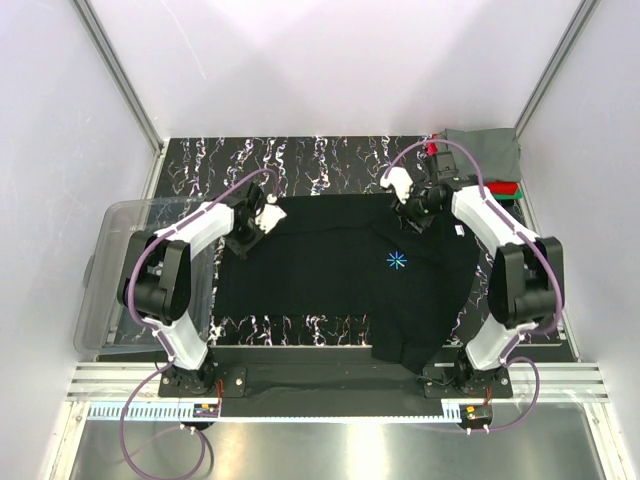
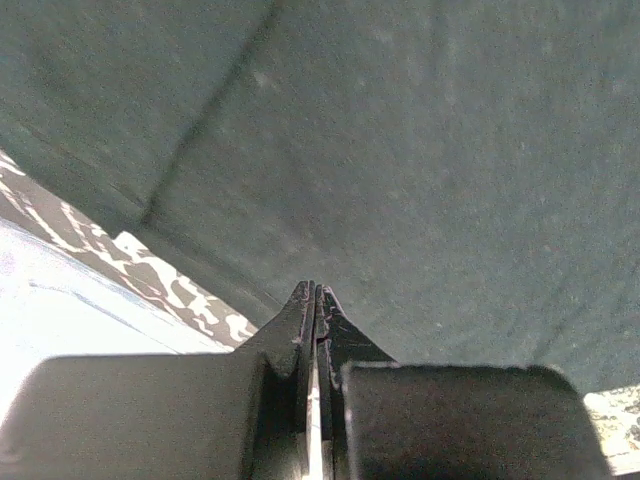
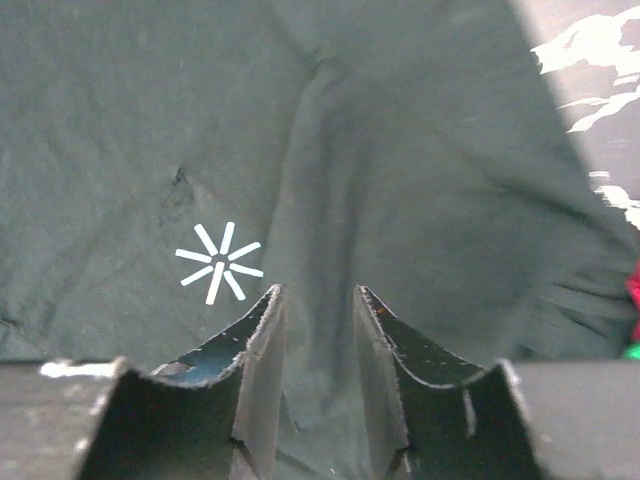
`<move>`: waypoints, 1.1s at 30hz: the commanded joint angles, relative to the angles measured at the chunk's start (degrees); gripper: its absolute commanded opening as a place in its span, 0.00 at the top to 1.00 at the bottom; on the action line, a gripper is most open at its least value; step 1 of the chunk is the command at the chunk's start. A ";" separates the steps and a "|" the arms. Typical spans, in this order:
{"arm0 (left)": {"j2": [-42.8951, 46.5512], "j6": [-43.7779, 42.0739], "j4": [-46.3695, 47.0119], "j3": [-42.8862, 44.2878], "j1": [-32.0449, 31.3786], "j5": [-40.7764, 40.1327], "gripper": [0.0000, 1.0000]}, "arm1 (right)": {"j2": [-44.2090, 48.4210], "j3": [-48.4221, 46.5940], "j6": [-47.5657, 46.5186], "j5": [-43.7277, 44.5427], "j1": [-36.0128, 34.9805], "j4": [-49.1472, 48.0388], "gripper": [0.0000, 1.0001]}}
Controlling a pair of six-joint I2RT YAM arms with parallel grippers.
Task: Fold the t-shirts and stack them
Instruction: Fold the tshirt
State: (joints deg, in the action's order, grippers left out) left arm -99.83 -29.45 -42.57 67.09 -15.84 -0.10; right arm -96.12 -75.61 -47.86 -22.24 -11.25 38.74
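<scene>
Clenches left gripper at edge of black cloth t-shirt; poises released right gripper over it, likely for flattening on marbled bench.

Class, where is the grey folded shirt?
The grey shirt lies at the table's far right corner in the top view, beyond the right gripper.

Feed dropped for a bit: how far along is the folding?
Done: a folded pile, grey shirt on top, sits at the far right. In hand: the black t-shirt lies spread out, left gripper shut on its edge, right gripper open above it. Left: folding and stacking it.
</scene>
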 commanded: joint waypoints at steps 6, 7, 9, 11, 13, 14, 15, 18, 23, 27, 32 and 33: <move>3.15 1.59 0.38 -3.90 0.02 3.00 1.00 | -9.43 -4.36 -8.48 -5.27 -3.25 13.27 0.66; 2.72 1.59 0.55 -3.81 0.02 3.09 1.00 | -10.22 -5.15 -8.74 -5.27 -3.52 13.90 0.66; 2.45 1.85 0.90 -3.72 0.02 2.91 1.00 | -11.72 -5.51 -9.53 -5.45 -4.04 14.26 0.66; 1.92 1.94 1.17 -3.63 0.02 2.74 1.00 | -13.03 -6.30 -9.80 -5.01 -4.31 14.26 0.67; 1.57 2.12 1.17 -3.46 0.02 2.65 1.00 | -14.27 -7.52 -9.80 -4.31 -4.49 14.17 0.67; 1.57 2.12 1.34 -3.37 0.02 2.73 1.00 | -15.58 -7.97 -9.71 -3.43 -4.40 14.26 0.66; 1.48 2.12 1.35 -3.20 0.02 2.65 1.00 | -16.12 -8.32 -9.71 -2.73 -4.40 13.82 0.66; 0.96 2.12 1.26 -2.58 0.02 2.39 1.00 | -17.96 -8.76 -9.45 0.34 -4.40 11.29 0.67; 0.25 2.12 1.17 -1.96 0.02 1.94 1.00 | -18.67 -8.06 -9.10 5.97 -4.49 6.00 0.65; -0.27 2.47 1.17 -2.05 0.02 2.12 1.00 | -18.14 -8.23 -9.10 7.73 -4.40 3.01 0.64; -0.80 2.82 1.35 -2.23 0.02 2.65 1.00 | -18.23 -8.85 -9.10 10.19 -4.31 0.73 0.62; -0.98 2.82 1.35 -2.23 0.02 2.73 1.00 | -18.40 -9.11 -9.27 10.55 -4.31 0.37 0.61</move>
State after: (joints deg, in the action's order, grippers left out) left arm -100.38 -27.29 -42.33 63.29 -15.84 1.32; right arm -114.98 -82.32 -56.40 -14.59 -15.49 42.57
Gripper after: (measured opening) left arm 0.009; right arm 0.379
